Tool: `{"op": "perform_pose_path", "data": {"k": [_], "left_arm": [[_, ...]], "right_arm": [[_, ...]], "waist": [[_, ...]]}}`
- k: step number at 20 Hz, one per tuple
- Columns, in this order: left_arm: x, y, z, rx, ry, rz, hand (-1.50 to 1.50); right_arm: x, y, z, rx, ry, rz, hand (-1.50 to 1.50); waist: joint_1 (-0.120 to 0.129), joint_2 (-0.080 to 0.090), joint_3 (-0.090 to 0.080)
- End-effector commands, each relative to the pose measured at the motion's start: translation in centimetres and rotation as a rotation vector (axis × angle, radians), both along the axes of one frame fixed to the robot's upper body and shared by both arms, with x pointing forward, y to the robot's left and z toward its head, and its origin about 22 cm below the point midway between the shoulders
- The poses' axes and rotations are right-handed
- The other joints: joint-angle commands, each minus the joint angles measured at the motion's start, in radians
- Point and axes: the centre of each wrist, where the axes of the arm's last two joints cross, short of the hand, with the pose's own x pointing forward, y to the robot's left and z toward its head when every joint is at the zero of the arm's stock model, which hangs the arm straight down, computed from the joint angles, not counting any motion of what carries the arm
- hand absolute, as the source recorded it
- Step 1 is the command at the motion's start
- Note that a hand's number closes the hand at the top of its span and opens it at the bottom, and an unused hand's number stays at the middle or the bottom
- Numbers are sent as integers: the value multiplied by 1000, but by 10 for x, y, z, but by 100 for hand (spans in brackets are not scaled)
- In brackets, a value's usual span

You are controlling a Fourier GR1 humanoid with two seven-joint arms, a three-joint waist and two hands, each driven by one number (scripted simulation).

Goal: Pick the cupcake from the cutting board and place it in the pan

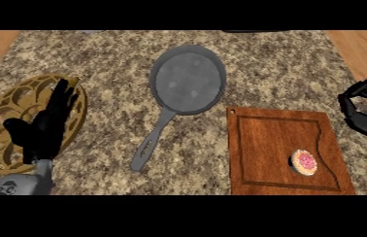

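Note:
A small cupcake (304,162) with pink frosting sits on the brown wooden cutting board (276,139), near the board's lower right corner. Left of the board lies a grey pan (188,79), round and bare inside, its handle (152,144) pointing down and left. My left hand (44,126) rests open at the lower left, fingers up, far from both cupcake and pan. The right hand shows only in part.
A round golden openwork trivet (22,102) lies under and behind my left hand. My right hand (355,107) juts in at the right edge, just above the board. The counter (108,56) is speckled granite with wooden strips at both far corners.

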Motion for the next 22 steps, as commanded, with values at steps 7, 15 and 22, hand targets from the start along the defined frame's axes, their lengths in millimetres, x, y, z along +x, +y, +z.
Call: {"op": "perform_pose_path", "data": {"k": [7, 15, 22], "left_arm": [[11, -8, 36, -117, 2, -33, 0], [16, -23, 40, -105, -17, -69, 0], [22, -26, 31, -131, -6, -99, 0]], "right_arm": [[-115, -125, 13, -307, -73, 5, -150], [-95, -101, 60, -575, -31, 118, -150], [-60, -44, 89, -866, 100, 153, -150]], "waist": [[1, 9, -1], [35, 14, -3], [61, 21, -4]]}}
